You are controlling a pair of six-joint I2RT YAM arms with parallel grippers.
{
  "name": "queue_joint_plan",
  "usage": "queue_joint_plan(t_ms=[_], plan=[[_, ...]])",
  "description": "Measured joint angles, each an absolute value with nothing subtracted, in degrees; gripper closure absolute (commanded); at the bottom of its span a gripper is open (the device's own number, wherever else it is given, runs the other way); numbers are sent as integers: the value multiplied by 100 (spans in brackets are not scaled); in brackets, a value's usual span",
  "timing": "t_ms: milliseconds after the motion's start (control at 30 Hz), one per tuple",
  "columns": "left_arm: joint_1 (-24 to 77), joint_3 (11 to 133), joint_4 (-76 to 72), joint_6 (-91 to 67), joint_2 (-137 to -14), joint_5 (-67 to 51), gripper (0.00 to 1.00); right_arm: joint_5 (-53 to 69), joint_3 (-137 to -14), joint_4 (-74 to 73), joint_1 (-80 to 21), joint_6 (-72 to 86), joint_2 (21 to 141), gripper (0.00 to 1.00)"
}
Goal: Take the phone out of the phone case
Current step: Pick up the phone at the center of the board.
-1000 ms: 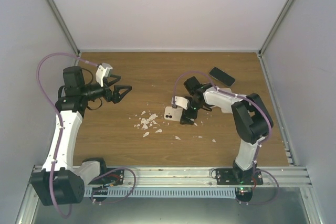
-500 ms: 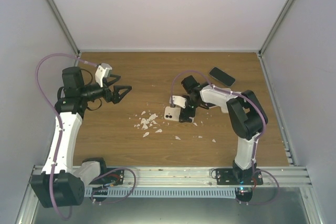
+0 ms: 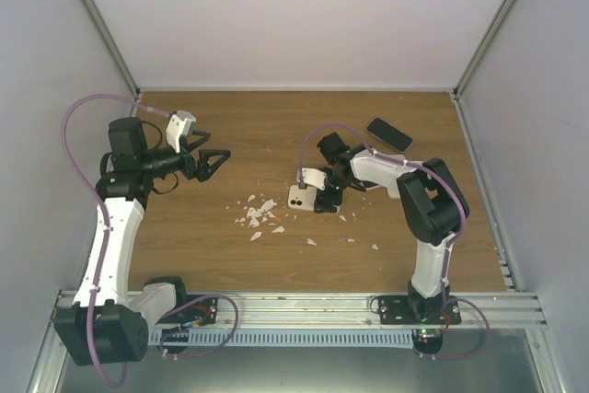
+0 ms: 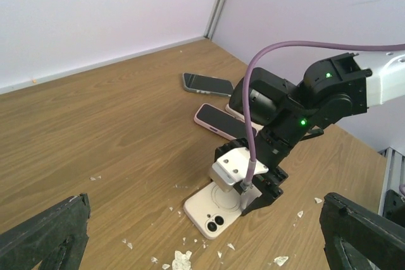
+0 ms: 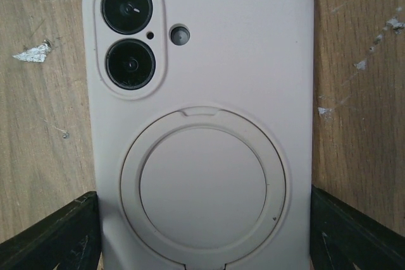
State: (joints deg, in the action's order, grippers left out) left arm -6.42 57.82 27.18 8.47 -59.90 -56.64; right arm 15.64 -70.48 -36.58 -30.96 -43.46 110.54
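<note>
Top view. Right claw (image 3: 321,202) is down at the tabletop (image 3: 267,126), on one end of the white case (image 3: 298,197). The case lies flat, back up. Left claw (image 3: 213,162) hangs above the tabletop, well off to the case's left, spread wide with nothing in it. White chips (image 3: 259,213) lie scattered between the two claws, nearer the right one. A dark phone (image 3: 390,133) lies flat beyond the right claw, toward the far right corner.

Left wrist view. Both fingers (image 4: 44,232) sit at the bottom corners, far apart and empty. The case lies ahead of this claw with the lenses (image 4: 215,220) at the end toward it. The right claw is on the opposite end. Just beyond the right claw lies a pink-rimmed phone (image 4: 221,121), with the dark phone farther on.

Right wrist view. The case fills the space between the fingers, with one finger against each long edge: clamped on the case. The phone (image 5: 130,64) sits inside, its two lenses showing through the cutout. A ring (image 5: 202,188) lies flat on the back.
</note>
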Motion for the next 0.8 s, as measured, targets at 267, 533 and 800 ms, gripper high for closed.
queue_joint_plan(t_ms=[267,533,800], plan=[[-642,5758,2679,832,-5953,-5647,1,1549,-7050,-3662,-3107,-4346,11045,36],[-642,5640,2650,891,-5953,-5647,1,1726,-7225,-4047,-3118,-4287,11037,41],[-554,5575,2633,1066,-6134,-5645,1,2300,-7581,-4528,-3124,-4189,10757,43]])
